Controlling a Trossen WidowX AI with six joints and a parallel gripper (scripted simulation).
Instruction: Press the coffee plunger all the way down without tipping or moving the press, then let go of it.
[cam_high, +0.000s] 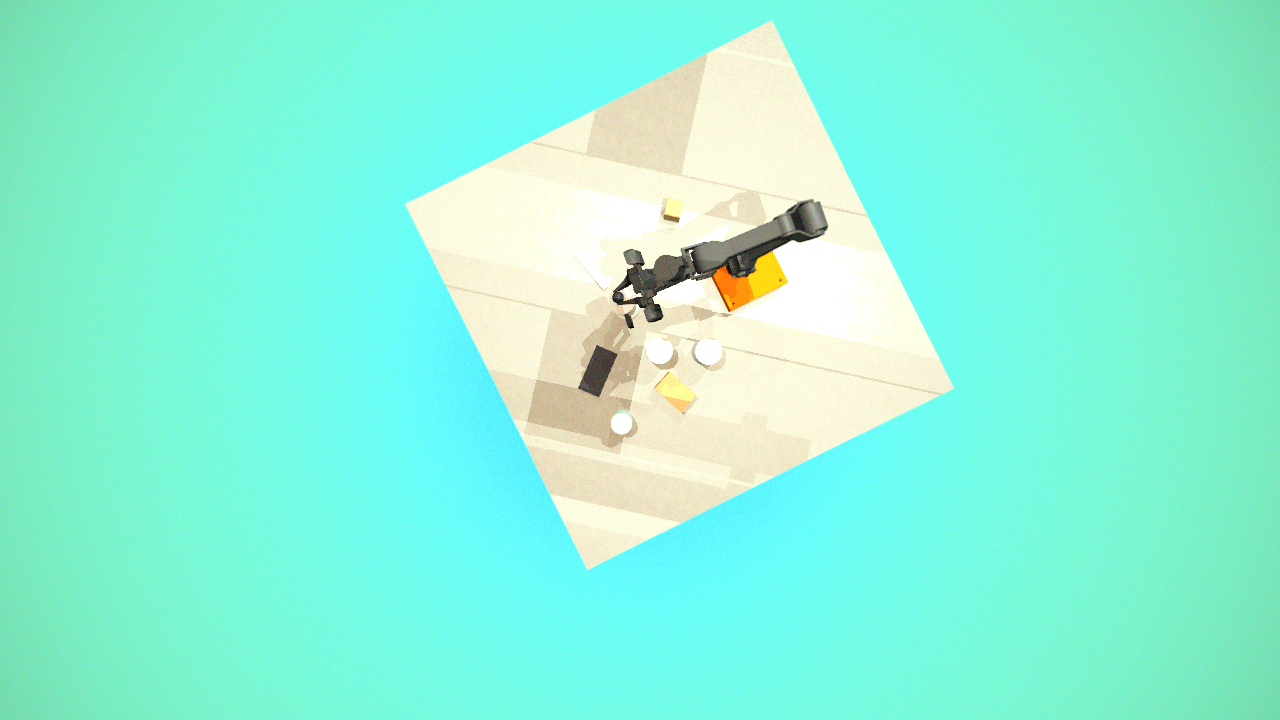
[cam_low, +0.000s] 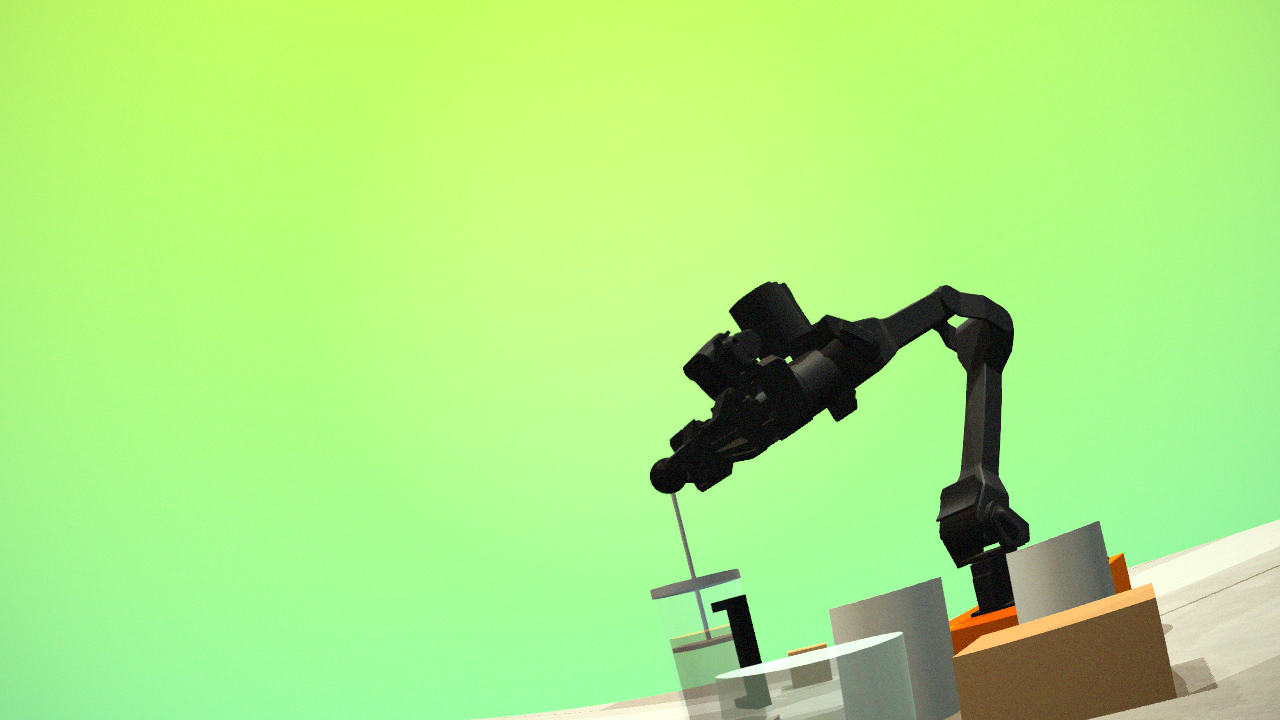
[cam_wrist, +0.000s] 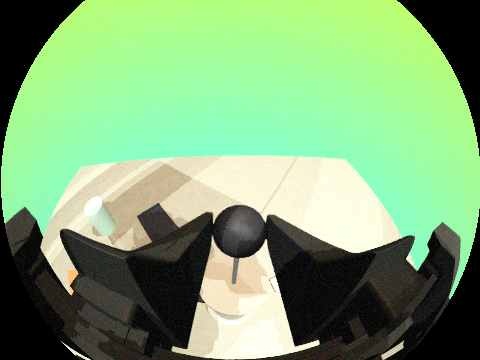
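The coffee press, a clear jar with a round lid (cam_low: 671, 591) (cam_wrist: 227, 295) and black handle (cam_low: 745, 635) (cam_high: 629, 321), stands on the table. Its plunger has a black ball knob (cam_high: 618, 296) (cam_low: 667, 475) (cam_wrist: 239, 231) on a thin grey rod (cam_low: 684, 537) (cam_wrist: 235, 271). The knob is well above the lid, and the plunger disc (cam_low: 700, 642) shows inside the jar a short way below the lid. My gripper (cam_high: 619, 298) (cam_low: 671, 474) (cam_wrist: 240, 232) is shut on the knob, one fingertip on each side. The jar's base is cut off in the exterior view.
Two white cylinders (cam_high: 659, 350) (cam_high: 708, 351), a wooden block (cam_high: 674, 392) (cam_low: 1056, 653), a dark box (cam_high: 597, 370) (cam_wrist: 157, 222) and a pale cylinder (cam_high: 621, 422) (cam_wrist: 100, 217) stand around the press. A small block (cam_high: 673, 207) and a white strip (cam_high: 591, 272) lie on the other side.
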